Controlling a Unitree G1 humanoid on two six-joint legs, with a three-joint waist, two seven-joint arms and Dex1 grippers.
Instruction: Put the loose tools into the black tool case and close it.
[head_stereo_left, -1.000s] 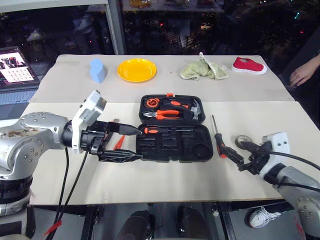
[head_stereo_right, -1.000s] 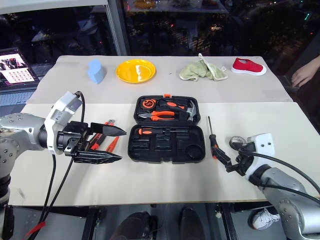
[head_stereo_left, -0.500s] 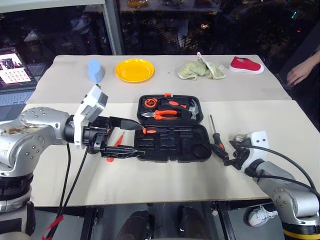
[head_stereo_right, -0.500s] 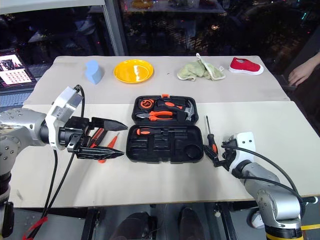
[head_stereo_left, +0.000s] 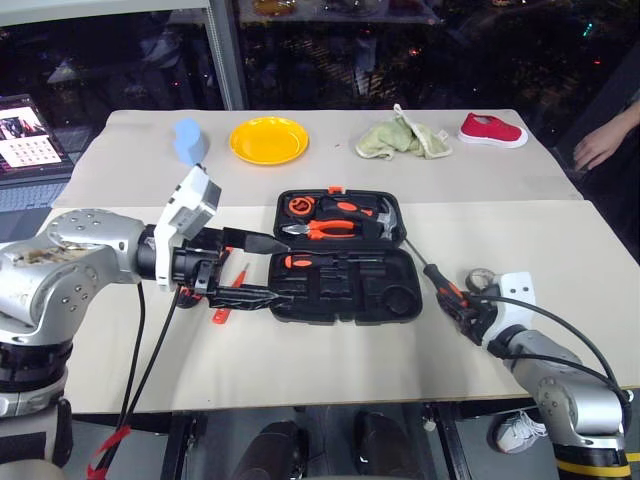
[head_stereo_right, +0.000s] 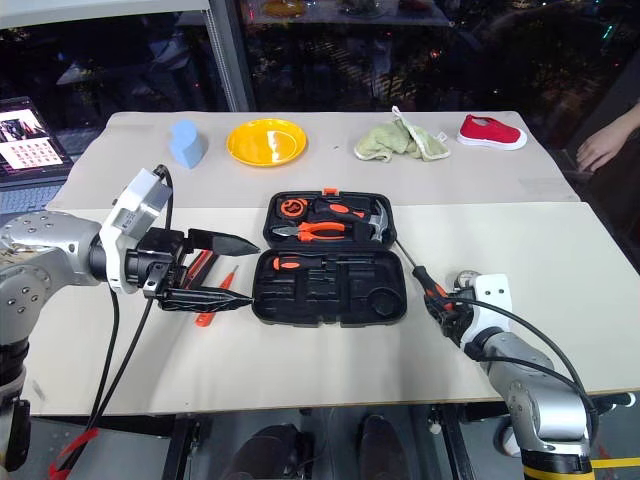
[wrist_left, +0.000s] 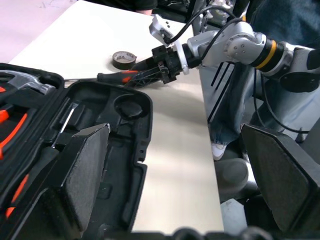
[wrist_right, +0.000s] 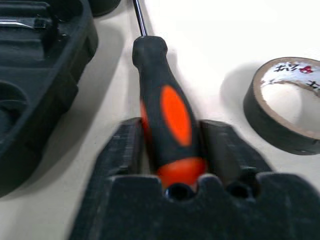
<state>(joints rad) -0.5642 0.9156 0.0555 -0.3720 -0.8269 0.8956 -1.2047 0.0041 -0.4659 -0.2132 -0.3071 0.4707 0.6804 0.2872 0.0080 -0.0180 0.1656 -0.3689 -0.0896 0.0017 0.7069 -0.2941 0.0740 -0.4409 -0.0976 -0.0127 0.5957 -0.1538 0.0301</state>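
The right gripper (wrist_right: 170, 165) has its two fingers pressed against either side of a screwdriver (head_stereo_right: 424, 283) handle, so it is closed on the tool, with the butt of the handle seated deep between them. The screwdriver lies just right of the case (head_stereo_right: 330, 265), its shaft angled up toward the case's far right corner; whether the handle has left the table (head_stereo_right: 300, 370) is hard to tell from the head views. The tape roll (wrist_right: 287, 102) sits just beside it on the outer side.

The left gripper (head_stereo_left: 262, 268) hangs spread wide at the case's left edge, nothing between its fingers. Below it lie more orange tools (head_stereo_right: 205, 268) (partly hidden by the fingers, so I won't sort them by type).

The case lies open and flat, with pliers (head_stereo_left: 328, 228) and a hammer (head_stereo_left: 375, 212) in the far half, one screwdriver already seated in the near half, and several recesses free.

On handling: the screwdriver is light and rigid, with a bulging rubbery handle that should not slip. The thick middle of the handle is the sensible place to hold it, though the fingers are nearer the butt. The long shaft will swing out in front, so it probably needs lining up with its narrow recess before lowering. The tape roll looks light and could slide if nudged.
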